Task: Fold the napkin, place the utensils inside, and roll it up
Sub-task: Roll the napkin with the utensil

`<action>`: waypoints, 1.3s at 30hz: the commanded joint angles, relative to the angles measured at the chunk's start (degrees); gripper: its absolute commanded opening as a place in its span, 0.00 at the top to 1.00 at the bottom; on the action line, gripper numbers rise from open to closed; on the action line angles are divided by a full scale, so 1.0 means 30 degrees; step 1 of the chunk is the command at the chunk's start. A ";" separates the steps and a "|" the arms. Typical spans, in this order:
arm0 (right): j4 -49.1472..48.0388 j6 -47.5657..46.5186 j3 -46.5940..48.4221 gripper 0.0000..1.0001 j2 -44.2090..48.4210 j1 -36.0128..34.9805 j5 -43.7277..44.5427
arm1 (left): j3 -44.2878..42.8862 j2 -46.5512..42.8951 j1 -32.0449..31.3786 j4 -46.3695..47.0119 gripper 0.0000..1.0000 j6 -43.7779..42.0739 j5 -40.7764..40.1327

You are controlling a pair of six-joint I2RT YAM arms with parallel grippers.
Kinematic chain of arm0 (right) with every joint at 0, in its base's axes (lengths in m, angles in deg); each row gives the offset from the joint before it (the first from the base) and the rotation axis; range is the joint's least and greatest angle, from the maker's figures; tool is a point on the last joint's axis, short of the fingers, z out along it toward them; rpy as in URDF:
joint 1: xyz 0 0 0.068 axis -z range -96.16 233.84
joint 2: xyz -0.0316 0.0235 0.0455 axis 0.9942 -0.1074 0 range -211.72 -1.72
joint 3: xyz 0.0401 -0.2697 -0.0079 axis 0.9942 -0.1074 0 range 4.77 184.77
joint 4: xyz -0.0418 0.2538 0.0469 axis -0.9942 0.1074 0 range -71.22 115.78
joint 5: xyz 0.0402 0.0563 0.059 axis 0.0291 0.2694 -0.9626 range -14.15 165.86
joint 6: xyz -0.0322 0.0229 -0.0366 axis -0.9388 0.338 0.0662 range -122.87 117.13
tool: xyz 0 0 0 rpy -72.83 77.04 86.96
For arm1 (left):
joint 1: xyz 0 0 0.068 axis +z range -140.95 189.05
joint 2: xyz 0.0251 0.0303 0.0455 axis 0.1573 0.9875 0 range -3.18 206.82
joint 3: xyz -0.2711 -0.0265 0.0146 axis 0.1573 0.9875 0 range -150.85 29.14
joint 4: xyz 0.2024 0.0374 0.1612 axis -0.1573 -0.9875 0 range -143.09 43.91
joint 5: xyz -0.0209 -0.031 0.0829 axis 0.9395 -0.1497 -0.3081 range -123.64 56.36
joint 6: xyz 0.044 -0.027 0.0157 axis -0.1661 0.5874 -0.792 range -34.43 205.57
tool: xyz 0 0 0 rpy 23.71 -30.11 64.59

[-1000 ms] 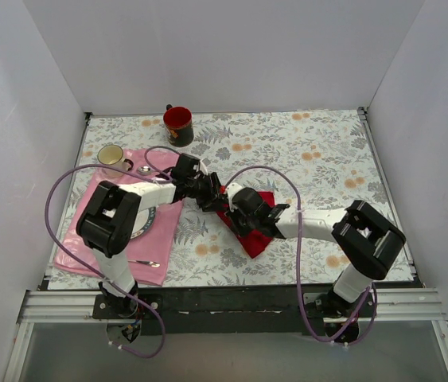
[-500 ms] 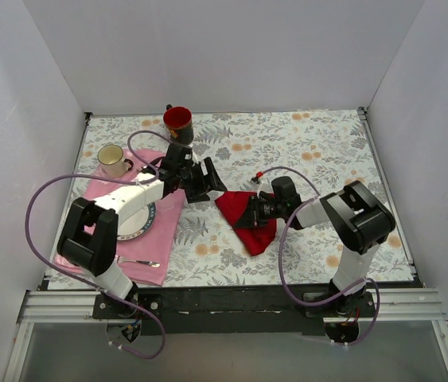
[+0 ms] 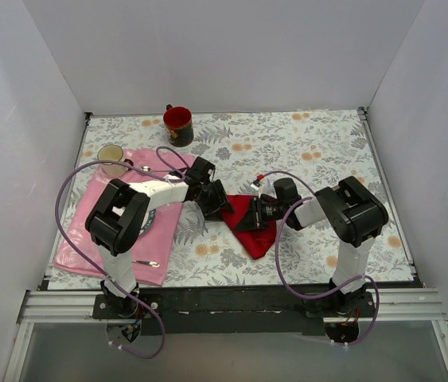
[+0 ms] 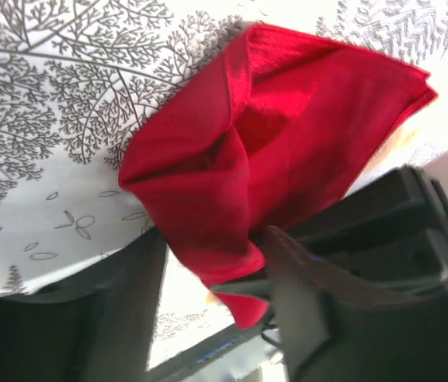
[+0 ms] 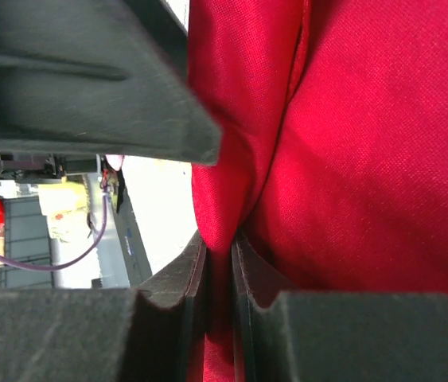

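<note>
The red napkin (image 3: 255, 235) lies crumpled and partly folded on the floral tablecloth, in the middle of the table. My right gripper (image 3: 259, 211) lies low on its right side. In the right wrist view this gripper (image 5: 220, 248) is shut on a raised fold of the napkin (image 5: 367, 159). My left gripper (image 3: 216, 203) is at the napkin's left corner. In the left wrist view its jaws (image 4: 216, 243) stand apart, with a hanging edge of the napkin (image 4: 271, 135) between them, not pinched. No gold utensils are in view.
A pink placemat (image 3: 96, 239) lies at the left with a plate (image 3: 146, 224) partly under my left arm and a silver fork (image 3: 146, 263) near its front edge. A beige cup (image 3: 111, 153) and a dark mug with a red inside (image 3: 177, 125) stand at the back left.
My left gripper moved down slightly at the napkin's left corner. My right gripper turned in place and stays shut on the napkin, whose left side is pulled into a point.
</note>
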 commanded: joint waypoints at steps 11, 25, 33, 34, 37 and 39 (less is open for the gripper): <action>1.4058 -0.8403 0.4568 0.57 0.3834 -0.2285 0.8257 | -0.0400 0.0798 -0.0239 -0.1754 0.81 0.2696 -0.2513; 1.7965 -0.9499 0.6682 0.09 0.5776 -1.0282 2.5161 | -0.0197 0.0594 0.0142 -0.1901 0.83 0.2666 -0.1106; 1.7141 -0.8880 0.7004 0.16 0.3695 -1.2950 3.0581 | -0.0196 0.0535 0.0464 -0.2019 0.82 0.2841 -0.0608; 1.7142 -0.8880 0.7062 0.19 0.3316 -1.3010 3.0879 | -0.0168 0.0535 0.0493 -0.2019 0.82 0.2842 -0.0520; 1.6529 -0.9055 0.6683 0.25 0.2991 -1.3069 3.1146 | -0.0167 0.0565 0.0494 -0.2048 0.82 0.2842 -0.0344; 1.5973 -0.9085 0.6214 0.33 0.2990 -1.3040 3.1378 | -0.0197 0.0565 0.0523 -0.2019 0.82 0.2755 -0.0314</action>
